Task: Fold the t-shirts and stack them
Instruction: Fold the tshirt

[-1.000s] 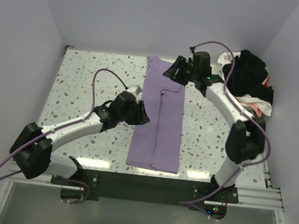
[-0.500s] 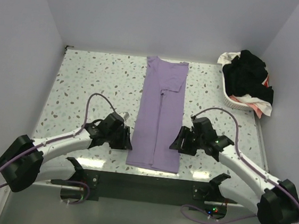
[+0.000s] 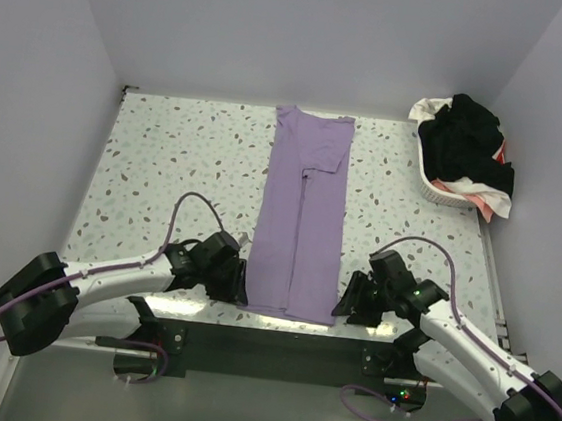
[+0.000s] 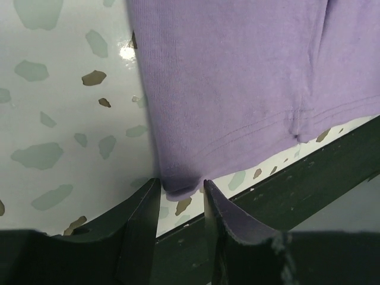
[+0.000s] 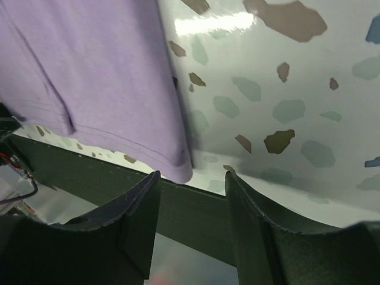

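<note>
The lilac t-shirt (image 3: 300, 223) lies folded lengthwise into a long strip down the middle of the table. My left gripper (image 3: 239, 289) is at its near left corner. In the left wrist view the gripper (image 4: 181, 183) is open, its tips narrowly straddling that corner of the shirt (image 4: 237, 77). My right gripper (image 3: 345, 306) is at the near right corner. In the right wrist view it (image 5: 192, 173) is open wider, with the shirt's (image 5: 101, 65) corner just inside its left finger. Black (image 3: 469, 140), white (image 3: 427, 110) and pink-red (image 3: 478, 199) shirts sit heaped at the far right.
A white plastic basket (image 3: 432, 186) at the far right holds that heap. The table's dark front rail (image 3: 267, 345) runs just below both grippers. The speckled tabletop (image 3: 166, 158) lies on either side of the shirt.
Both arms have drawn back toward the near edge. The right one swung from the shirt's far end to its near right corner, and the left moved down to the near left corner.
</note>
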`<state>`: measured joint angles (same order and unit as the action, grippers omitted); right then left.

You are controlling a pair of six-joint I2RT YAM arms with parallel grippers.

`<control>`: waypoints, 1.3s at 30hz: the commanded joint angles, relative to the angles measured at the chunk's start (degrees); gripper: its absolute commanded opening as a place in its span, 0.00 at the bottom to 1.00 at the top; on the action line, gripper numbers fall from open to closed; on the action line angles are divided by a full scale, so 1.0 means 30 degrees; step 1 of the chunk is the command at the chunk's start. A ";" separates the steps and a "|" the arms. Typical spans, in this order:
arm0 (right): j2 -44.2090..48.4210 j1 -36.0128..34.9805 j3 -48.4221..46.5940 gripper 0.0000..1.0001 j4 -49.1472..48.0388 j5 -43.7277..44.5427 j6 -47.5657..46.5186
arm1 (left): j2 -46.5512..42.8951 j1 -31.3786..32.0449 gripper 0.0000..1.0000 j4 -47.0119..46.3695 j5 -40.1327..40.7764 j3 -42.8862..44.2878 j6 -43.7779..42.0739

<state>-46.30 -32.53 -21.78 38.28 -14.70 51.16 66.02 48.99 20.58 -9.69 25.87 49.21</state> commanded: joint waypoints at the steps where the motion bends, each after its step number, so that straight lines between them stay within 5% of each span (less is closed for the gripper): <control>1: 0.0375 -0.0112 0.0813 0.51 0.0044 -0.1133 0.0787 | -0.0151 0.0222 0.40 -0.0003 0.0185 -0.0389 0.0968; 25: -0.0738 -0.0229 0.2777 0.43 -0.3297 -0.1809 0.2050 | -0.0386 0.0427 0.45 0.0173 0.1443 0.0342 0.0647; 34: -0.0825 -0.0200 0.3393 0.31 -0.3971 -0.1839 0.2108 | 0.0522 0.0456 0.28 -0.1906 0.0685 -0.0184 0.0647; 39: -0.1001 -0.0200 0.3510 0.19 -0.4382 -0.2043 0.1845 | 0.0495 0.0719 0.08 -0.2582 0.0243 -0.0799 0.1144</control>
<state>-48.40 -32.99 -13.04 25.23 -22.50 57.69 67.64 50.35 15.90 -7.79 24.73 51.88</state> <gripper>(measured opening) 0.204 0.102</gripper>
